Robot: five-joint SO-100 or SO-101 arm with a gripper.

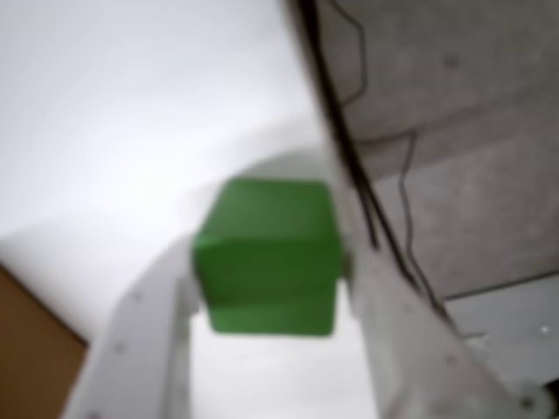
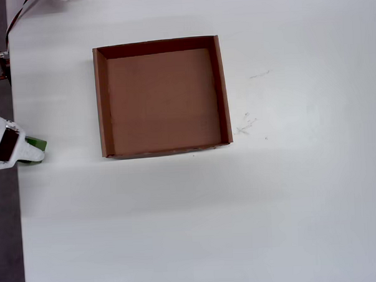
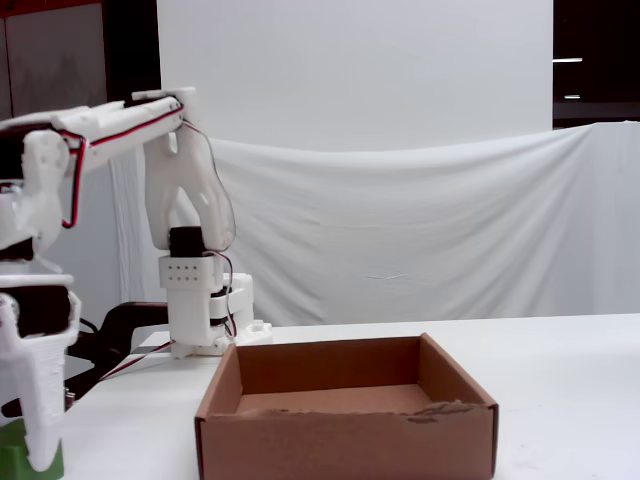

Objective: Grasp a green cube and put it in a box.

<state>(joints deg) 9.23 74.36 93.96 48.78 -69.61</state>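
The green cube [image 1: 266, 256] sits clamped between the white fingers [image 1: 140, 349] of the gripper [image 3: 30, 455], at the far left edge of the table [image 2: 241, 207] in the overhead view — well apart from the box [image 2: 101, 101], whose brown bottom lies bare. In the fixed view the arm [image 3: 120, 130] reaches out from its base behind the box and bends down, the gripper pointing at the tabletop. Open white table surrounds the box — widest on its right side in the overhead view.
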